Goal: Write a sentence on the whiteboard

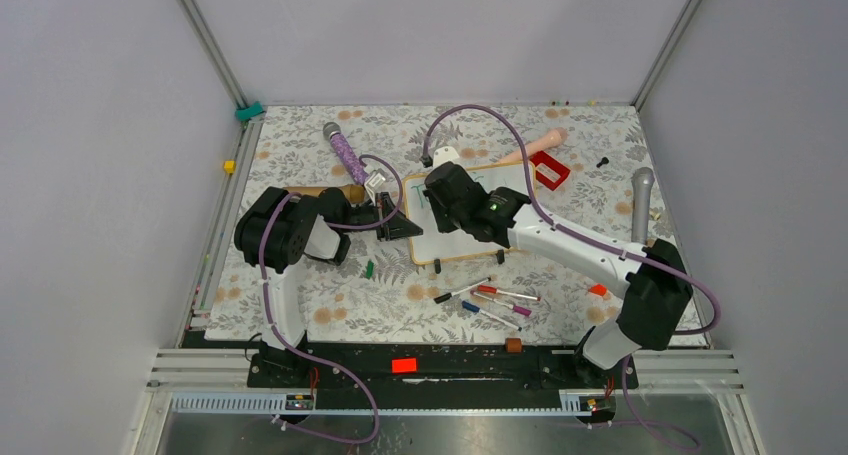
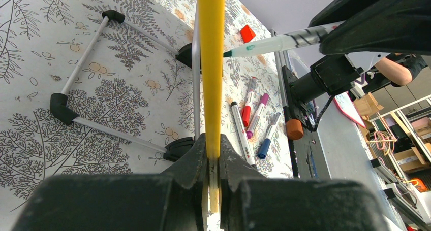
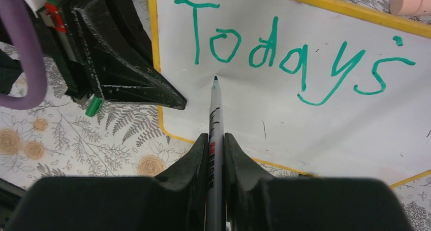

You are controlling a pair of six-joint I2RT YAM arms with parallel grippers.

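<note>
My right pincer (image 3: 216, 139) was clamped tight on the green marker (image 3: 214, 114), tip just under "Todays", all there was of the sentence (image 3: 273, 40). Left pincer (image 2: 212, 150) was pinched shut on the whiteboard (image 3: 325, 124) frame, mid-table on the floral cloth (image 1: 300, 145).

Whiteboard (image 1: 450, 243) sits mid-worktop (image 1: 300, 305). Left claw (image 1: 397, 221) is at its left edge. Right claw (image 1: 445, 203) is over its upper part. Loose markers (image 1: 492, 302) lie near the front edge, not touching.
</note>
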